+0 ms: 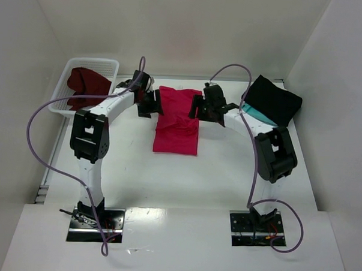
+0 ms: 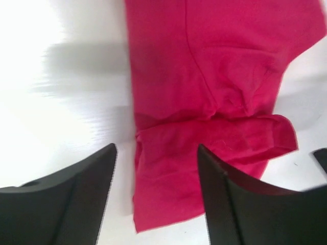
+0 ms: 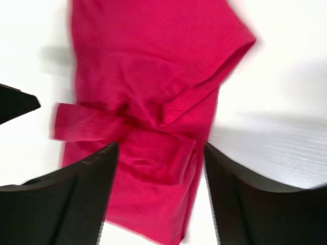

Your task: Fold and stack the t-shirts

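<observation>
A crimson-pink t-shirt [image 1: 177, 120] lies partly folded in the middle of the table, its sleeves turned inward. My left gripper [image 1: 153, 104] hovers at its left edge, open and empty, with the cloth [image 2: 204, 92] below and between the fingers. My right gripper [image 1: 199, 107] stands at its right edge, also open, over the folded-in sleeve [image 3: 153, 153]. A dark maroon t-shirt [image 1: 86, 87] sits bunched in the basket. A black t-shirt [image 1: 272, 100] lies folded on a teal one [image 1: 257, 113] at the back right.
The white lattice basket [image 1: 107, 67] stands at the back left by the wall. White walls close in the table on the left, back and right. Purple cables loop from both arms.
</observation>
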